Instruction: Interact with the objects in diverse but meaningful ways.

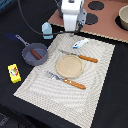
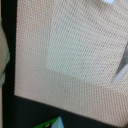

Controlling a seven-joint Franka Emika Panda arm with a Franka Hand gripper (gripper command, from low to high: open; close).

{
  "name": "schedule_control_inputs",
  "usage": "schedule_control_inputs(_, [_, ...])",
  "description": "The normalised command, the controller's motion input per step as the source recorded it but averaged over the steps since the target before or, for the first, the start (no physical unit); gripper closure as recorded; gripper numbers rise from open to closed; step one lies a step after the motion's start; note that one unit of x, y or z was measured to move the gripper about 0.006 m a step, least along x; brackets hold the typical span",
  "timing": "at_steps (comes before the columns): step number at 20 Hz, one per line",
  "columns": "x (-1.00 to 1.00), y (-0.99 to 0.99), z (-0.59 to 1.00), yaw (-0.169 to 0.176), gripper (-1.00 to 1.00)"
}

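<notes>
Hanging above the far edge of the woven placemat (image 1: pixel 70 70), the gripper (image 1: pixel 75 31) holds nothing that I can see, and whether its jaws stand apart or together cannot be told from either view; the wrist view shows only mat weave and a blurred pale edge. Closest to it, just beside and a little below, lies the white-and-blue fish (image 1: pixel 80 43) on the mat, likely the handiest thing to pick next. On the other side, also near, the pale blue carton (image 1: pixel 46 30) stands upright on the black tabletop (image 1: pixel 20 17). Farther off, the round wooden plate (image 1: pixel 69 65) sits mid-mat with the knife (image 1: pixel 80 56) and fork (image 1: pixel 66 80) flanking it, laid like a place setting. Off the mat's edge, the grey frying pan (image 1: pixel 34 54) carries the brown sausage (image 1: pixel 35 54) inside it, as if cooking. Farthest away, the yellow packet (image 1: pixel 14 73) lies flat on the tabletop, well apart from everything.
</notes>
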Motion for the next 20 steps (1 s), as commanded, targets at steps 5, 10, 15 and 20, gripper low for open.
schedule_control_inputs(5, [0.48,0.04,-0.09,0.126,-1.00])
schedule_control_inputs(10, [0.67,0.05,-0.01,0.068,-1.00])
schedule_control_inputs(15, [0.88,0.08,0.00,0.000,-1.00])
schedule_control_inputs(20, [0.67,0.05,-0.06,0.000,-1.00])
